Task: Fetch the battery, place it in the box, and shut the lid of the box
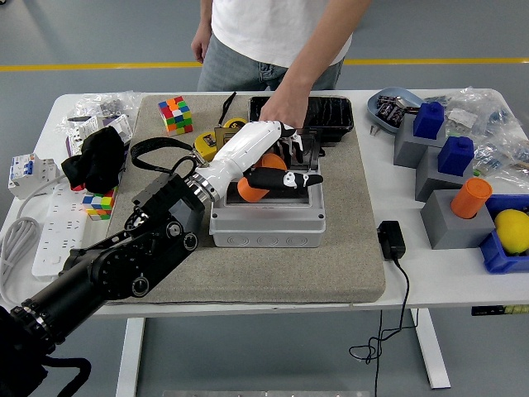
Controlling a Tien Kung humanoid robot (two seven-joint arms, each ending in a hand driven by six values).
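One white left robot hand (277,169) of mine holds an orange round battery (258,184) over the open grey plastic box (266,223); a person's hand (279,109) holds its dark lid (307,146).

1. The grey box (266,217) sits in the middle of the mat (248,265). The robot's left hand (277,169) is over its open top and fills most of that space.
2. At 12 o'clock from the box, a person's hand (285,107) reaches down. It blocks the way in from the far side. The dark lid (310,147) and a black tray (326,112) stand there too.
3. At 9 o'clock, the robot's black arm (124,265) lies across the mat.
4. At 3 o'clock, the mat is bare up to its edge. A hand could pass there.
5. At 6 o'clock, the mat is bare down to the table's near edge.
6. At 4 o'clock, off the mat, a black plug (390,240) lies on the table.
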